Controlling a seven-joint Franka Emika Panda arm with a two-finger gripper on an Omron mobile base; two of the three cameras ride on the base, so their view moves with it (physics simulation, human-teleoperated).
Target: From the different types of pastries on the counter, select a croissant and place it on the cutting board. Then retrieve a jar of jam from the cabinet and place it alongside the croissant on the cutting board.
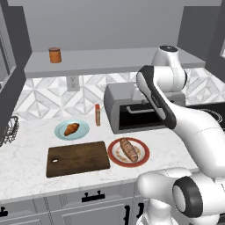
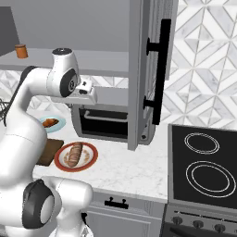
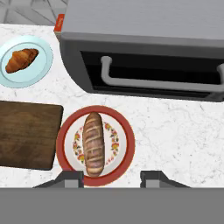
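The croissant (image 1: pixel 71 128) (image 3: pixel 22 60) lies on a light blue plate (image 1: pixel 61 133) on the counter (image 1: pixel 26 169). In front of it is the dark cutting board (image 1: pixel 78 158) (image 3: pixel 26 135), with nothing on it. The jar of jam (image 1: pixel 55 55) (image 2: pixel 20 51) stands on the cabinet shelf (image 1: pixel 114 61), far to the left. My gripper (image 3: pixel 111 178) hangs open and empty high above the counter. It looks down on the brown loaf (image 3: pixel 93 143) (image 1: pixel 128 150), just right of the board.
The loaf rests on a round red-rimmed plate (image 3: pixel 127 135). A grey toaster oven (image 1: pixel 121 110) (image 3: pixel 144 43) stands behind it, with a slim orange bottle (image 1: pixel 97 115) to its left. An open cabinet door (image 2: pixel 148 69) hangs at the right, above a black stove (image 2: pixel 203 162). A wire rack (image 1: pixel 11 129) sits far left.
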